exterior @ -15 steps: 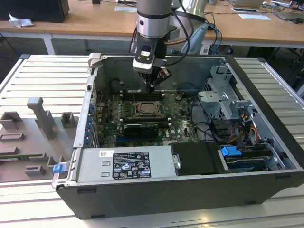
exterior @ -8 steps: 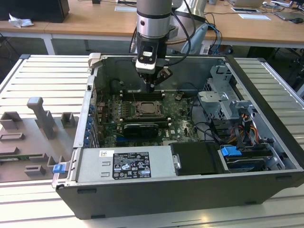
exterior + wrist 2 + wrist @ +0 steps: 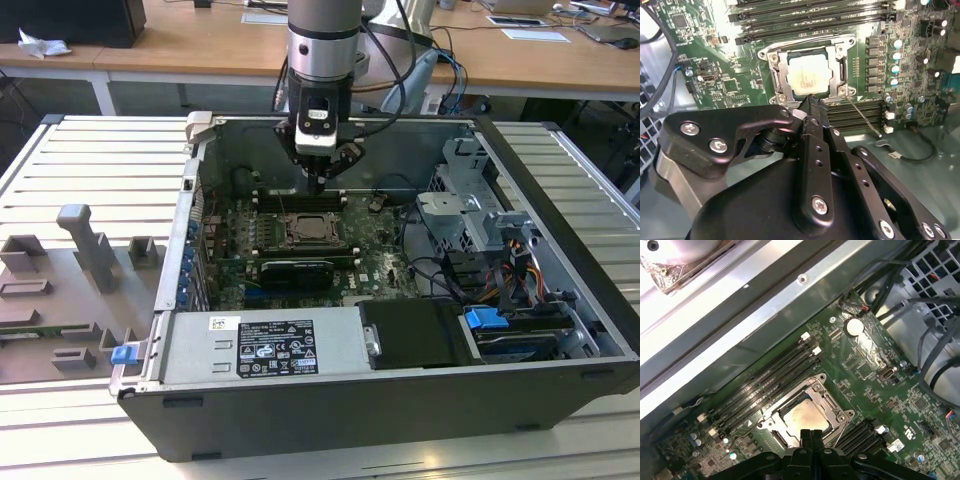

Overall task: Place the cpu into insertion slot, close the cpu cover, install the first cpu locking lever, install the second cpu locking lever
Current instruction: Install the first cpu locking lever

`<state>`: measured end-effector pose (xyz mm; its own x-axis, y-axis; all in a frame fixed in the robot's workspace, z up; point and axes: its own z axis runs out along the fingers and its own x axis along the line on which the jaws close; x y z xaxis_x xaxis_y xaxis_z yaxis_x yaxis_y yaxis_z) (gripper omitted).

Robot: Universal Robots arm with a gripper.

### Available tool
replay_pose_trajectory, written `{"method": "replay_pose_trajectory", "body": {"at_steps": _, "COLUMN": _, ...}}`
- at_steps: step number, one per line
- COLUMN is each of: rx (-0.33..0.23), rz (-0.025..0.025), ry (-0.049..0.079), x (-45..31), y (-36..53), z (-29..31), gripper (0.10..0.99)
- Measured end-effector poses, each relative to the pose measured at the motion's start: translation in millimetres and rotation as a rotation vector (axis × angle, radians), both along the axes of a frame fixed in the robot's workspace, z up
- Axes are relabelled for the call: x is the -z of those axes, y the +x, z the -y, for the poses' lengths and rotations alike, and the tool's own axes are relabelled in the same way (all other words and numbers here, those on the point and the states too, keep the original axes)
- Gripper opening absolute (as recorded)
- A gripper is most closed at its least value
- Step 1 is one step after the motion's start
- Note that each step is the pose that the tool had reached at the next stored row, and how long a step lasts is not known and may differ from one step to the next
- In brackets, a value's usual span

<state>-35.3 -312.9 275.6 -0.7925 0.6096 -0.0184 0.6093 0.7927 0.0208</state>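
Right now, exterior view: gripper [image 3: 318,183] hangs inside the open computer case [image 3: 560,300], at twelve o'clock from the insertion slot [image 3: 290,242] and near it. At six o'clock from the slot lies the power supply [image 3: 260,350], a grey sheet-metal box with a black-and-white printed label [image 3: 275,347]. I don't transcribe its print. A blue plastic clip [image 3: 123,353] sits at eight o'clock, outside the case.

Both wrist views give what that one lacks:
- The fingers are pressed together, tips meeting in a thin seam.
- The cpu [image 3: 810,75], a pale silvery square with a dull, faintly stained top, is seated in the slot.
- The cpu cover [image 3: 782,75], a thin grey metal frame, lies flat around it.
- The tip is over the slot's near edge; I cannot tell whether it touches.

Second wrist view: a thin wire rod [image 3: 862,116] runs from the slot's corner across the long black memory slots [image 3: 860,112].

First wrist view: a round coin cell [image 3: 854,326] sits on the green board [image 3: 880,405].
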Motion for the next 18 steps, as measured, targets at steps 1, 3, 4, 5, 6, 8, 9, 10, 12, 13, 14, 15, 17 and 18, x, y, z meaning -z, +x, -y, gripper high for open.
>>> {"method": "replay_pose_trajectory", "body": {"at_steps": 1, "rx": -0.011, "rz": 0.0000, "ry": 0.000, "x": 0.0, "y": 0.0, "z": 0.0, "gripper": 0.106}}
{"method": "replay_pose_trajectory", "body": {"at_steps": 3, "rx": -0.061, "rz": 0.0000, "ry": 0.000, "x": 0.0, "y": 0.0, "z": 0.0, "gripper": 0.106}}
{"method": "replay_pose_trajectory", "body": {"at_steps": 4, "rx": -0.079, "rz": 0.0000, "ry": 0.000, "x": 0.1, "y": 0.0, "z": 0.0, "gripper": 0.106}}
{"method": "replay_pose_trajectory", "body": {"at_steps": 5, "rx": -0.103, "rz": 0.0000, "ry": 0.000, "x": 0.2, "y": 0.0, "z": 0.0, "gripper": 0.106}}
{"method": "replay_pose_trajectory", "body": {"at_steps": 6, "rx": -0.136, "rz": -0.0001, "ry": 0.000, "x": 0.2, "y": 0.0, "z": 0.0, "gripper": 0.106}}
{"method": "replay_pose_trajectory", "body": {"at_steps": 8, "rx": -0.191, "rz": 0.0000, "ry": 0.000, "x": 0.2, "y": 0.0, "z": 0.0, "gripper": 0.106}}
{"method": "replay_pose_trajectory", "body": {"at_steps": 9, "rx": -0.218, "rz": 0.0000, "ry": 0.000, "x": 0.2, "y": 0.0, "z": 0.0, "gripper": 0.106}}
{"method": "replay_pose_trajectory", "body": {"at_steps": 10, "rx": -0.232, "rz": 0.0000, "ry": 0.000, "x": 0.2, "y": 0.0, "z": 0.0, "gripper": 0.106}}
{"method": "replay_pose_trajectory", "body": {"at_steps": 12, "rx": -0.275, "rz": -0.0001, "ry": 0.000, "x": 0.2, "y": 0.0, "z": 0.0, "gripper": 0.106}}
{"method": "replay_pose_trajectory", "body": {"at_steps": 13, "rx": -0.290, "rz": 0.0000, "ry": 0.000, "x": 0.2, "y": 0.0, "z": 0.0, "gripper": 0.106}}
{"method": "replay_pose_trajectory", "body": {"at_steps": 14, "rx": -0.302, "rz": 0.0000, "ry": 0.000, "x": 0.2, "y": 0.0, "z": 0.0, "gripper": 0.106}}
{"method": "replay_pose_trajectory", "body": {"at_steps": 15, "rx": -0.323, "rz": 0.0000, "ry": 0.000, "x": 0.2, "y": 0.0, "z": 0.0, "gripper": 0.106}}
{"method": "replay_pose_trajectory", "body": {"at_steps": 17, "rx": -0.357, "rz": 0.0000, "ry": 0.000, "x": 0.2, "y": 0.0, "z": 0.0, "gripper": 0.106}}
{"method": "replay_pose_trajectory", "body": {"at_steps": 18, "rx": -0.367, "rz": 0.0000, "ry": 0.000, "x": 0.2, "y": 0.0, "z": 0.0, "gripper": 0.106}}
